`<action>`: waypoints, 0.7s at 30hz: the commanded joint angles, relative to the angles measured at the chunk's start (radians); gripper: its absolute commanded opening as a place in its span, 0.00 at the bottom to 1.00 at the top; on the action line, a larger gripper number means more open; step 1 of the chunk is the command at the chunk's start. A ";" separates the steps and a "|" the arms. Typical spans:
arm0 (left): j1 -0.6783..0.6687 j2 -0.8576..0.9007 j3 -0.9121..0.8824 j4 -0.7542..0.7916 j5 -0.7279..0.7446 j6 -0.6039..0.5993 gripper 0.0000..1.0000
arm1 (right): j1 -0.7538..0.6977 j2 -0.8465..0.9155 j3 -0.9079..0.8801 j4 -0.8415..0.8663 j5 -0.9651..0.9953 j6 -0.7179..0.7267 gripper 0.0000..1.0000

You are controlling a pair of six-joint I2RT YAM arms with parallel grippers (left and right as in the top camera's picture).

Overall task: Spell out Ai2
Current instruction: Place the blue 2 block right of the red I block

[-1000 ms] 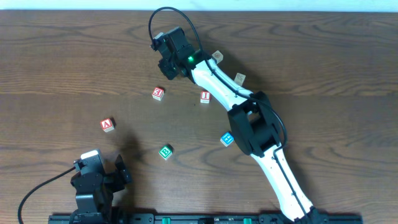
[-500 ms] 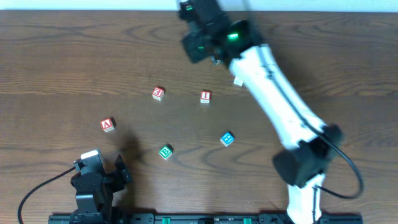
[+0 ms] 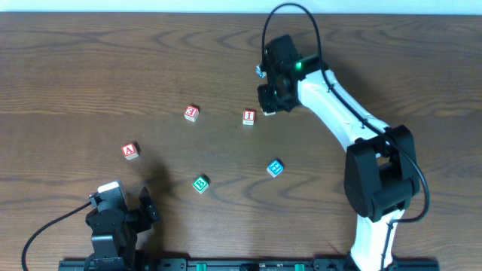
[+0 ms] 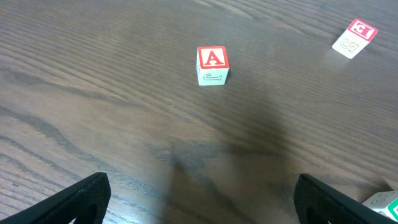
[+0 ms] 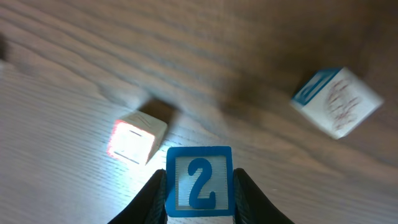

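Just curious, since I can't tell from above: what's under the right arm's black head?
The right gripper pinches the blue 2 block over the table, beside the I block. The spot directly beneath that block is covered.

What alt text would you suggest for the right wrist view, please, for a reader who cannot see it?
The right pincer grips a block marked with a blue 2. On the wooden table beyond lie a blurred red-faced block, left, and a blue-edged block, upper right.
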 commanded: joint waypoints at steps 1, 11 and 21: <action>0.006 -0.005 -0.014 -0.058 0.004 0.010 0.96 | 0.005 -0.007 -0.031 0.027 -0.001 0.082 0.01; 0.006 -0.005 -0.014 -0.058 0.004 0.010 0.95 | 0.087 -0.007 -0.139 0.157 0.161 0.187 0.01; 0.006 -0.005 -0.014 -0.059 0.004 0.010 0.95 | 0.099 -0.006 -0.151 0.178 0.233 0.259 0.01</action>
